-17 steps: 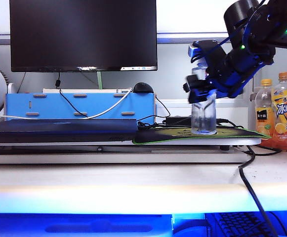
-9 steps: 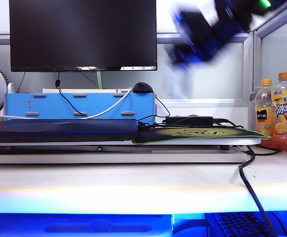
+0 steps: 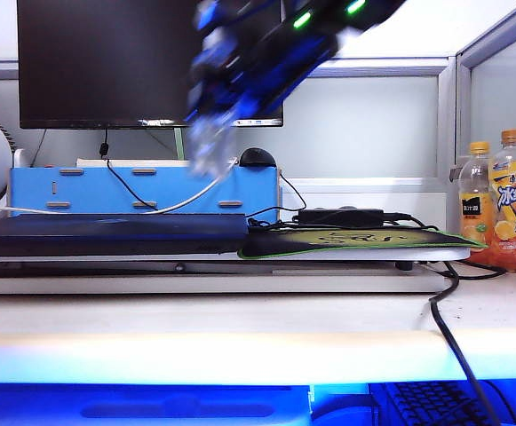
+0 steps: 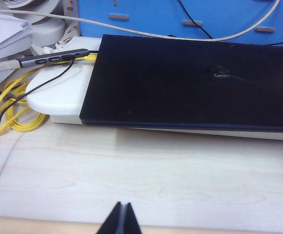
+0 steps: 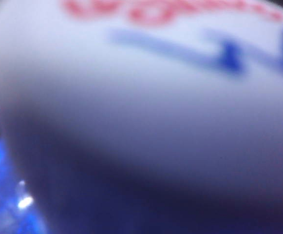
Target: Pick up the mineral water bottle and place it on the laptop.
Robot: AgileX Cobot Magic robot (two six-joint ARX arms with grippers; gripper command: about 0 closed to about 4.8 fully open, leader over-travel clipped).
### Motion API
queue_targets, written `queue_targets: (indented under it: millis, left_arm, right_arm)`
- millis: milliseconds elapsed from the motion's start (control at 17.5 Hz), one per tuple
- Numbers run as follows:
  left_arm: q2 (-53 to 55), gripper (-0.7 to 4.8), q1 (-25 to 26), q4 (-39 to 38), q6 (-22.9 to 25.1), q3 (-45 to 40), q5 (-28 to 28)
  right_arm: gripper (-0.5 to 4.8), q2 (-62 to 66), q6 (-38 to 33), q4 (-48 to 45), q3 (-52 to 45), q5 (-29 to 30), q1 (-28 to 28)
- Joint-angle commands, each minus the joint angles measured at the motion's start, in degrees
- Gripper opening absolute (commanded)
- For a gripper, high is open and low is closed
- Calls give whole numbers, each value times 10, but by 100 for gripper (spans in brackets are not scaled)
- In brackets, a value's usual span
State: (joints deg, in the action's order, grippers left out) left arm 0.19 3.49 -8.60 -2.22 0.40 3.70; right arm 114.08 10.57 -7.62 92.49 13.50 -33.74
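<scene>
High in the upper centre of the exterior view, the blurred right gripper (image 3: 211, 106) clasped the mineral water bottle (image 3: 206, 146) above the laptop (image 3: 107, 232), where a tilted release risked toppling, while the left gripper (image 4: 121, 222) rested closed and empty.

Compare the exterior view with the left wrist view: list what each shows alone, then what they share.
Exterior only: the right gripper, blurred, carrying the mineral water bottle in the air above the laptop; the monitor; orange drink bottles.
Left wrist only: the shut left gripper, yellow cable.
Both: the laptop and blue box.
</scene>
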Motion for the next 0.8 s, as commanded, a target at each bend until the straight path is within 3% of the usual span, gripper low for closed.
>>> queue_targets:
  millis: [57, 514, 572, 629, 686, 800]
  left_arm:
    - [-1, -2, 0, 1, 1, 0, 2]
    - [-1, -2, 0, 1, 1, 0, 2]
    - [-1, -2, 0, 0, 1, 0, 2]
    - [-1, -2, 0, 1, 1, 0, 2]
    - [-1, -2, 0, 1, 1, 0, 2]
    - [-1, -2, 0, 1, 1, 0, 2]
  right_arm:
    - [-6, 11, 1, -34, 12, -6, -25]
    - [3, 36, 31, 1, 12, -49, -43]
    - [134, 35, 33, -1, 12, -49, -43]
    - [427, 35, 33, -8, 12, -48, -43]
    - [479, 35, 33, -12, 12, -48, -43]
    - [479, 34, 33, -12, 12, -48, -43]
